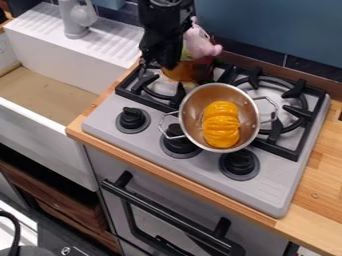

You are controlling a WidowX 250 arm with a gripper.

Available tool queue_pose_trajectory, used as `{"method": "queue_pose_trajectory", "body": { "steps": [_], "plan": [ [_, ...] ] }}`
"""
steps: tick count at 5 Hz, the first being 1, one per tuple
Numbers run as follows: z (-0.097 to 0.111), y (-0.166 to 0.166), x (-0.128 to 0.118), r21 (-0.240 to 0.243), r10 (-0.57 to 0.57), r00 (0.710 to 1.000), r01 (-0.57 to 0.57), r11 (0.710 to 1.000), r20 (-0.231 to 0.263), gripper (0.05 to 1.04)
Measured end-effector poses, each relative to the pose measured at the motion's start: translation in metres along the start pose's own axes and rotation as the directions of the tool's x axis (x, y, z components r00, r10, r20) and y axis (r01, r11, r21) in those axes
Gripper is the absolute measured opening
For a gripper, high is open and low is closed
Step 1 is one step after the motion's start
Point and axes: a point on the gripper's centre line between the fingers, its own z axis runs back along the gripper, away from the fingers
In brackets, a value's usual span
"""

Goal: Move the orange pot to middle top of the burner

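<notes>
The black gripper (pixel 160 59) hangs down at the top of the stove, at the left side of the orange pot (pixel 188 72). Amber and see-through, the pot stands at the back left of the stove, partly hidden behind the gripper. A pink plush toy (pixel 199 42) with some green sticks up out of it. Whether the gripper touches the pot's rim, I cannot tell. The left burner (pixel 157 92) lies beside and under the pot's area.
A steel pot (pixel 189 129) with a ridged orange-yellow toy (pixel 221 124) in it sits at the stove's middle, over the front knobs and between the burners. The right burner (pixel 304 112) is beside it. On the left are a white sink (pixel 80 62) and a grey faucet (pixel 75 20).
</notes>
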Motion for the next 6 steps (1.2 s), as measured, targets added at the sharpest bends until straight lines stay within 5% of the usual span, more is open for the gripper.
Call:
{"method": "queue_pose_trajectory", "body": {
  "steps": [4,6],
  "plan": [
    [0.006,-0.004,-0.031,-0.095,-0.149,0.986,0.142,0.985,-0.07,0.06],
    [0.011,-0.01,-0.054,-0.1,-0.172,0.982,0.164,0.981,-0.078,0.06]
  ]
}}
